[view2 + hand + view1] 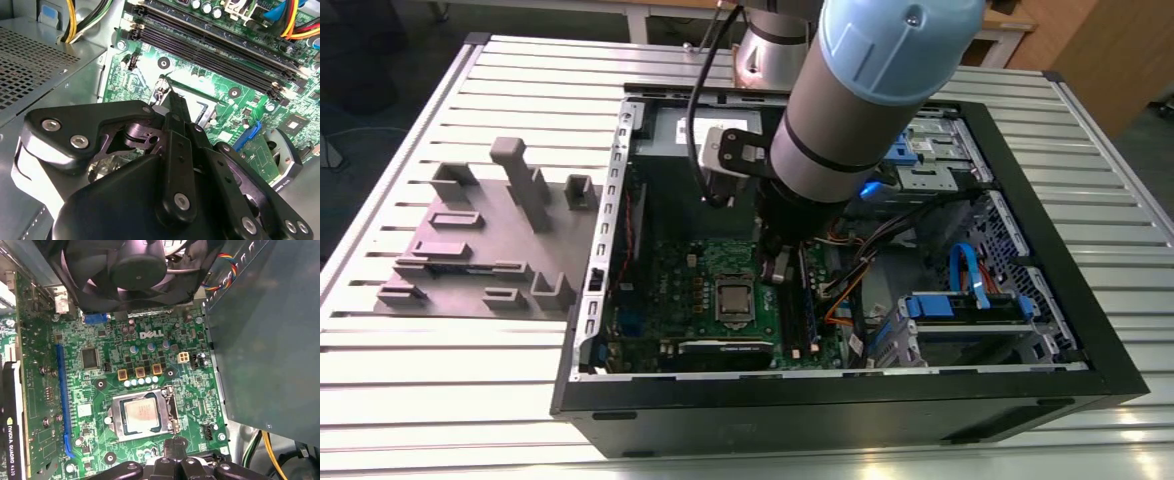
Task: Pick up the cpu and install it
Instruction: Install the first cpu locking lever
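Green motherboard (85, 390), silvery square cpu (141, 416) flat within its metal-framed socket (116, 422)

The cpu (142, 413) is a small, flat, square chip with a silvery top faintly tinged tan. It lies level and face up inside the square metal-framed socket (115, 412) of the green motherboard (90, 390), its edges parallel to the frame. In the exterior view it sits at about eight o'clock from the centre of the open case (827, 420).

grey fixture (470, 248) on slatted table (440, 362) | black fan (135, 265) | open case (854, 418)
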Controlling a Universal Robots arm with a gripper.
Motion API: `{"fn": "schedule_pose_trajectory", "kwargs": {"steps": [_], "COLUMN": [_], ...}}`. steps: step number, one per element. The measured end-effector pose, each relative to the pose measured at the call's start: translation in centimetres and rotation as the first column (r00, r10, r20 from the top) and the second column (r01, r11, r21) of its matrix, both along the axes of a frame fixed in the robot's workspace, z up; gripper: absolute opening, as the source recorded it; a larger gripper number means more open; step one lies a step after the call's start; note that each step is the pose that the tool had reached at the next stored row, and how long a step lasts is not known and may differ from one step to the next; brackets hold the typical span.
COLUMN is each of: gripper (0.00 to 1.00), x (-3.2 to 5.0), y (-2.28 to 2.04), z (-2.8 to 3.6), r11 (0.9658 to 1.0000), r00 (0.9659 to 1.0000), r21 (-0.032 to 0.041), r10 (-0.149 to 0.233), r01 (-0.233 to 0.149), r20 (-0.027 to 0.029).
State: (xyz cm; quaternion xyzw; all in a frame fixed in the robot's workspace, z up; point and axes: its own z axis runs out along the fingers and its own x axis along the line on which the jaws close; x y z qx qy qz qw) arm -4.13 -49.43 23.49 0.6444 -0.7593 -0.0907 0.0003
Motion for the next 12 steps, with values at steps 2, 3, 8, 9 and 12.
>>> {"fn": "schedule_pose_trajectory", "kwargs": {"steps": [2, 3, 8, 9, 12], "gripper": [0.11, 0.11, 0.11, 0.11, 0.11], "x": [0.0, 0.01, 0.0, 0.01, 0.01], "y": [-0.3, -0.38, -0.56, -0.57, -0.58], "z": [-0.09, -0.13, -0.48, -0.49, -0.57], "r11": [1.0, 1.0, 0.9999, 0.9999, 0.999], "r00": [1.0, 1.0, 1.0, 1.0, 0.9999], "r21": [-0.0002, -0.0002, -0.0066, -0.0139, -0.041], "r10": [0.005, 0.006, 0.009, 0.01, 0.017], "r01": [-0.005, -0.006, -0.009, -0.01, -0.017], "r20": [0.0001, 0.0001, 0.0, 0.0, -0.0002]}}
